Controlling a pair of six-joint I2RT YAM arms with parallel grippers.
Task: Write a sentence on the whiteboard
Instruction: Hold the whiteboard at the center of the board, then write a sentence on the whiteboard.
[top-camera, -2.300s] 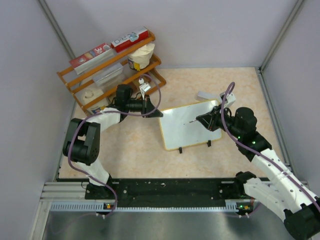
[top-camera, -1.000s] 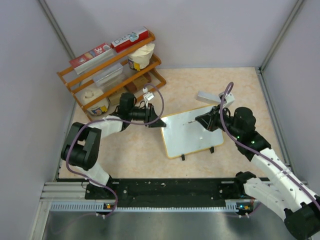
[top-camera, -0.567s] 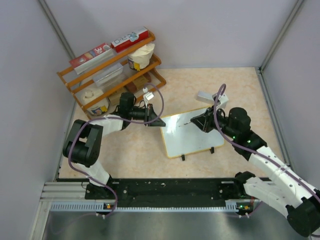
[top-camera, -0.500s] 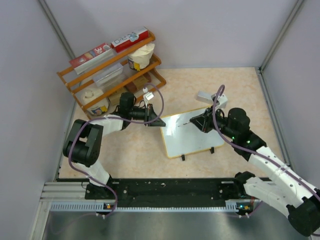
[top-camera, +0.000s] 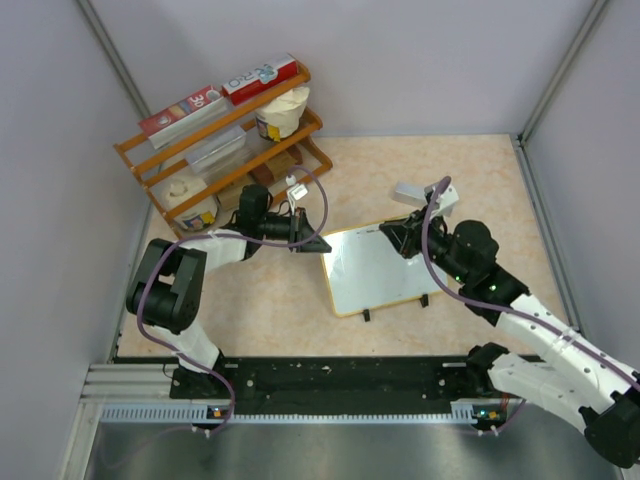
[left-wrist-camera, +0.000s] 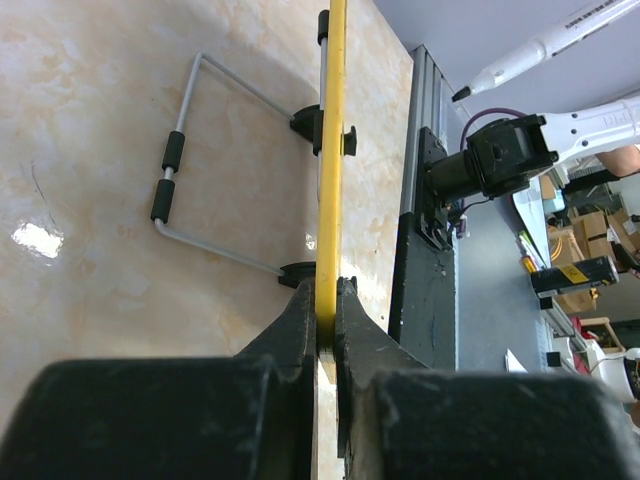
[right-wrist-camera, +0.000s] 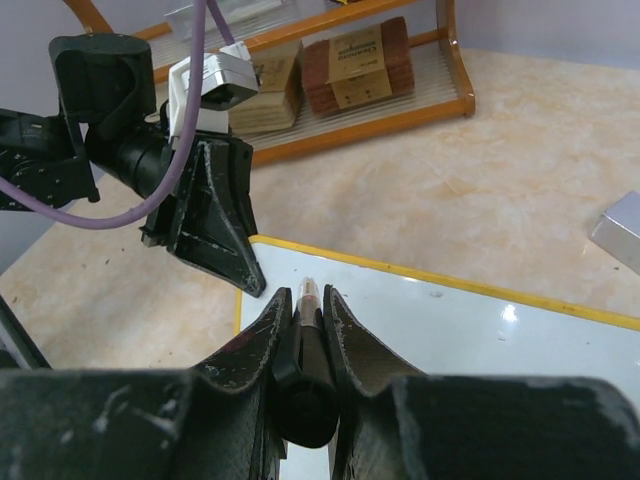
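Observation:
The whiteboard with its thin yellow-tan frame stands tilted in mid-table on two small black feet. My left gripper is shut on its upper left corner. In the left wrist view the frame runs edge-on between the closed fingers of the left gripper. My right gripper is shut on a marker and hangs over the board's top edge. In the right wrist view the marker tip points at the white face near the left gripper. No lettering shows on the board.
An orange wire rack with boxes and tubs stands at the back left. A small grey block lies just beyond the board, also in the right wrist view. A wire prop stands behind the board.
The left gripper stays clamped on the board's corner, and the board has shifted a little toward the near edge. The right gripper with the marker has moved up and left, to the board's top edge.

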